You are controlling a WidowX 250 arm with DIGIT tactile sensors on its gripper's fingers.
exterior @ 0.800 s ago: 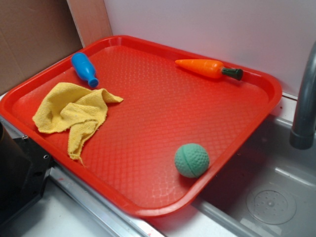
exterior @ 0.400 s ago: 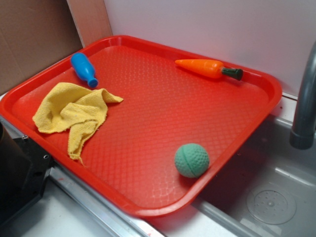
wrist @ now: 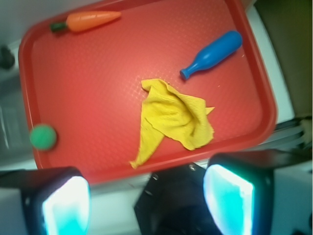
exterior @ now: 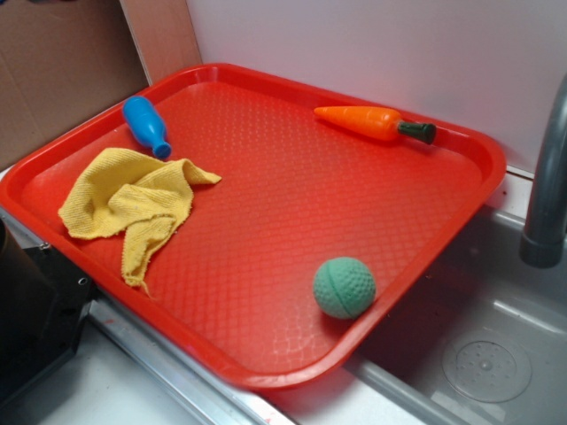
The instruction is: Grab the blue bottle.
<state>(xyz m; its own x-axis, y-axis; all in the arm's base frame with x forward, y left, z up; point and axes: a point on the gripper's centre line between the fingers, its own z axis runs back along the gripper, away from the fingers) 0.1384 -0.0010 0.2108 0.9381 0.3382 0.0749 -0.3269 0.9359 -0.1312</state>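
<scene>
My claw (wrist: 146, 203) is hanging wide open above the tray's (exterior: 461, 190) near edge, holding nothing. The bottle (exterior: 147, 126) lies on its side in the tray's corner, just beside the cloth (exterior: 128, 208).

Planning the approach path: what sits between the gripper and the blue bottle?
In the wrist view, the yellow cloth lies on the tray between the open gripper and the blue bottle.

The end effector (wrist: 146, 196) hangs high, fingers (wrist: 66, 205) spread wide, holding nothing.
</scene>
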